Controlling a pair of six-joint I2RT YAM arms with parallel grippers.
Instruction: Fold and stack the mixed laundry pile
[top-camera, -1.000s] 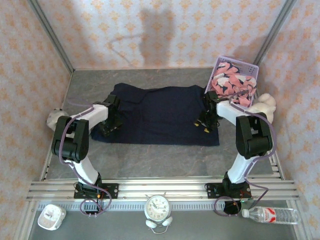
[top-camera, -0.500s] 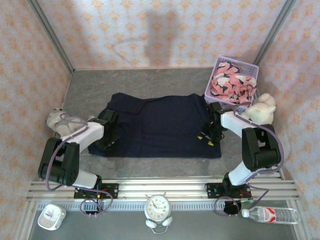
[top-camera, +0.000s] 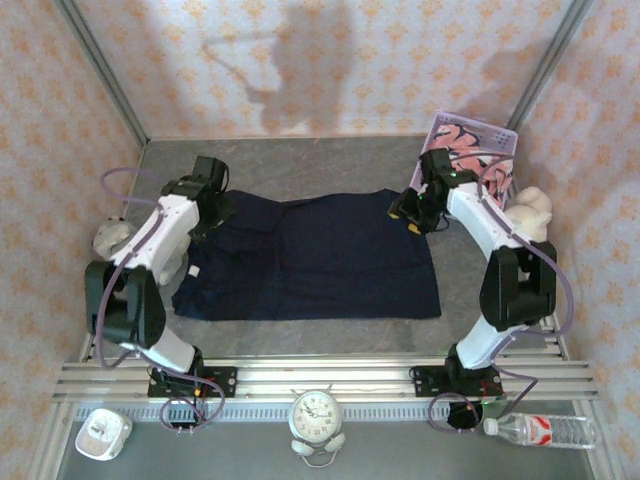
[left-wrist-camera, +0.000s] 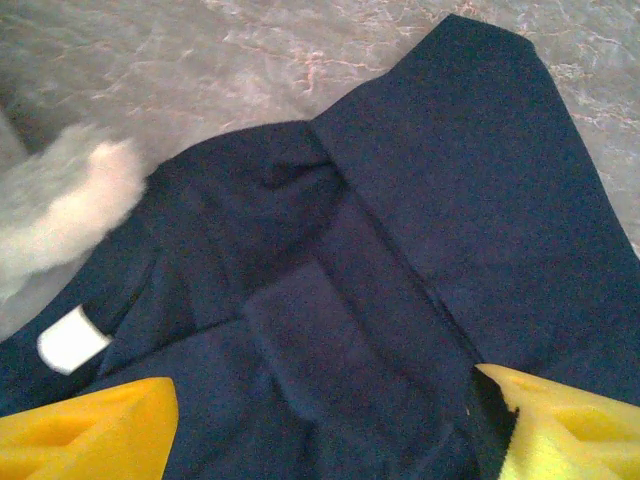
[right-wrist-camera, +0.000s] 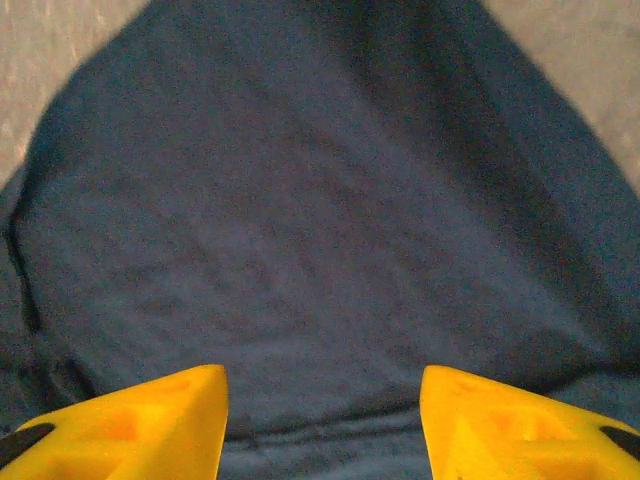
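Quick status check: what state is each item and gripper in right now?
Navy garment: spread out, far-left corner rumpled.
Pink printed garment: crumpled in basket.
Left gripper: open, above navy garment.
Right gripper: open, above navy garment.
Water bottle: lying on its side.

- Robot test booth dressed like a home: floral wallpaper walls (top-camera: 380, 80) on the left, far and right.
- Aluminium rails (top-camera: 330, 378) at the near edge; alarm clock (top-camera: 317, 412) and water bottle (top-camera: 540, 431) nearer still.

Both arms are shown extended forward, wrists turned inward; the left gripper (top-camera: 215, 212) and right gripper (top-camera: 406, 212) are raised above the table, yellow fingers (right-wrist-camera: 130, 420) parted.
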